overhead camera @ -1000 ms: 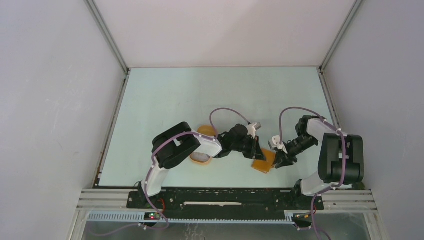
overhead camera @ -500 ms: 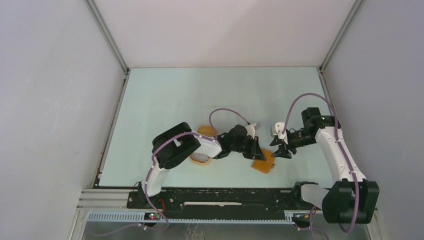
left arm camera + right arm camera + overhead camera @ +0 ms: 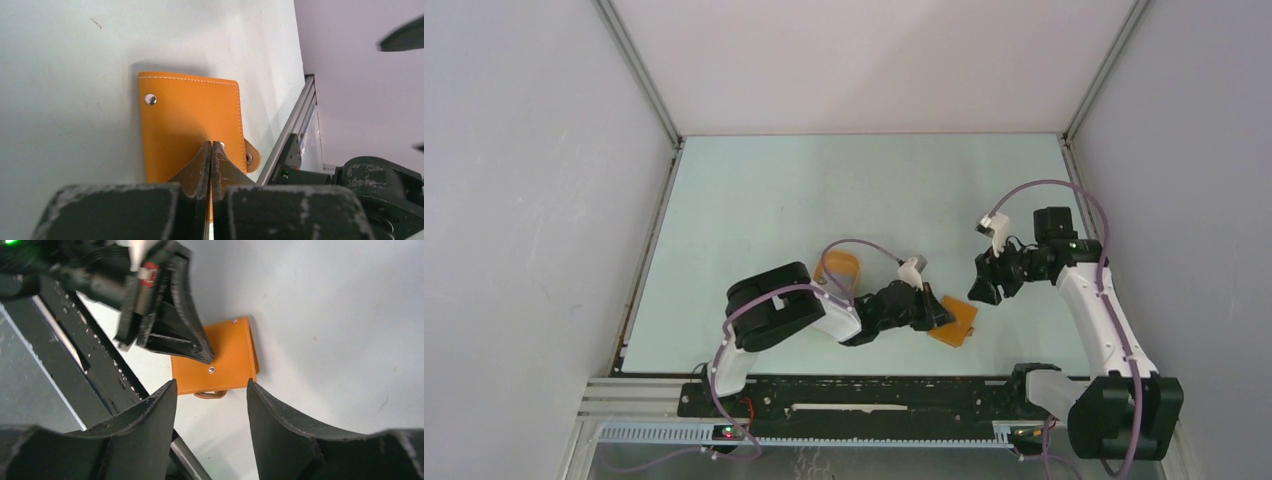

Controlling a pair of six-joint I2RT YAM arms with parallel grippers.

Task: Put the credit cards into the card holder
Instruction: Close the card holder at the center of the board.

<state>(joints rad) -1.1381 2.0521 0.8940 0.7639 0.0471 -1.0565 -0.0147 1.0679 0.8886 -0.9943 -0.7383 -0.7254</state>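
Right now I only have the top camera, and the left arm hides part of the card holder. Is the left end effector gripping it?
Observer: No. In the left wrist view the left end effector is shut, with its tips resting on the cover of the closed card holder, which lies flat on the table.
Operator: And the right end effector, is it holding anything?
Observer: No. Its own camera shows it open and empty, clear of the card holder.

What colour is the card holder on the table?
The card holder is orange with pale edge stitching; the left wrist view shows it best.
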